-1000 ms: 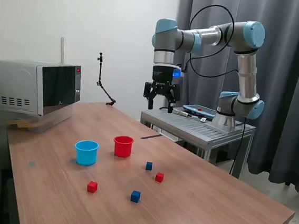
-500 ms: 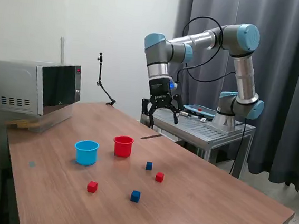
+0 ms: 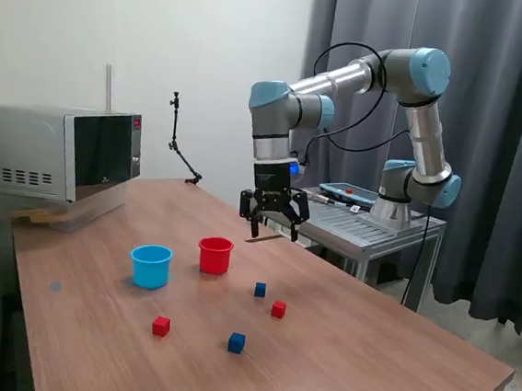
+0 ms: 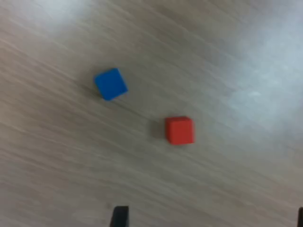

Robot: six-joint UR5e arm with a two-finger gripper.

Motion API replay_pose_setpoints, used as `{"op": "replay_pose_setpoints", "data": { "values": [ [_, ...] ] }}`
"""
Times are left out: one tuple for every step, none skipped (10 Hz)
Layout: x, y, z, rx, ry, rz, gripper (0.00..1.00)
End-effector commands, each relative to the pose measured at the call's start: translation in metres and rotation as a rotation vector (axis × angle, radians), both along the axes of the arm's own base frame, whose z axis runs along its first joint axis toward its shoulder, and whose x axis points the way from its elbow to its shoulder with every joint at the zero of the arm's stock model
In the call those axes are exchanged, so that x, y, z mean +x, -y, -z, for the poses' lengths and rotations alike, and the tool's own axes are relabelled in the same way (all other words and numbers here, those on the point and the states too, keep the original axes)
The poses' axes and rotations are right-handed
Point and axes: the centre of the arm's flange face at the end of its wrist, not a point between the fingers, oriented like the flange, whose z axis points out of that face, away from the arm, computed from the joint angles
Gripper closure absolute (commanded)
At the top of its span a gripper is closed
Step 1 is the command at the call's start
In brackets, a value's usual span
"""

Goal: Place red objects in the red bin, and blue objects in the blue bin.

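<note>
Four tiny cubes lie loose on the brown wooden table [image 3: 366, 353], none binned.
The two-finger gripper [image 3: 272, 228], spread and empty, has dropped lower toward a small red cube [image 3: 278, 309] at five o'clock of the round red plastic cup [image 3: 215, 255].

On the tabletop [image 3: 366, 353] I count four small cubes: two red ones, the first [image 3: 161, 325] nearer the exterior view's left and the second [image 3: 278, 309] further to its right, and two dark blue ones, one [image 3: 237, 342] at the front and one [image 3: 259, 290] behind it. There are two cups, one red [image 3: 215, 255] and one light blue [image 3: 151, 265]. My wrist view takes in only two of the cubes, one blue [image 4: 111, 83] and one red [image 4: 180, 130].
</note>
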Motion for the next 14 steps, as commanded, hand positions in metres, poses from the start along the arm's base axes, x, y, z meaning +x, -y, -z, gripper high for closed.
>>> {"op": "replay_pose_setpoints", "data": {
  "values": [
    [-0.004, 0.005, 0.003, 0.078, -0.031, 0.067, 0.0],
    [-0.003, 0.018, 0.005, 0.087, -0.039, 0.052, 0.0],
    [-0.005, 0.024, 0.009, 0.119, -0.066, 0.062, 0.0],
    [-0.004, 0.024, 0.011, 0.164, -0.071, 0.076, 0.0],
    [-0.004, 0.03, 0.015, 0.174, -0.067, 0.068, 0.0],
    [-0.002, 0.031, 0.019, 0.174, -0.073, 0.053, 0.0],
    [0.0, 0.031, 0.023, 0.171, -0.066, 0.045, 0.0],
    [0.0, 0.03, 0.024, 0.168, -0.064, 0.025, 0.0],
    [0.001, 0.03, 0.028, 0.163, -0.06, 0.023, 0.0],
    [0.0, 0.032, 0.037, 0.125, -0.05, 0.015, 0.0],
    [-0.002, 0.034, 0.039, 0.099, -0.05, -0.003, 0.0],
    [-0.003, 0.035, 0.048, 0.098, -0.038, -0.004, 0.0],
    [-0.004, 0.035, 0.061, 0.1, -0.018, 0.005, 0.0],
    [-0.004, 0.036, 0.066, 0.104, -0.008, 0.013, 0.0]
  ]
}}
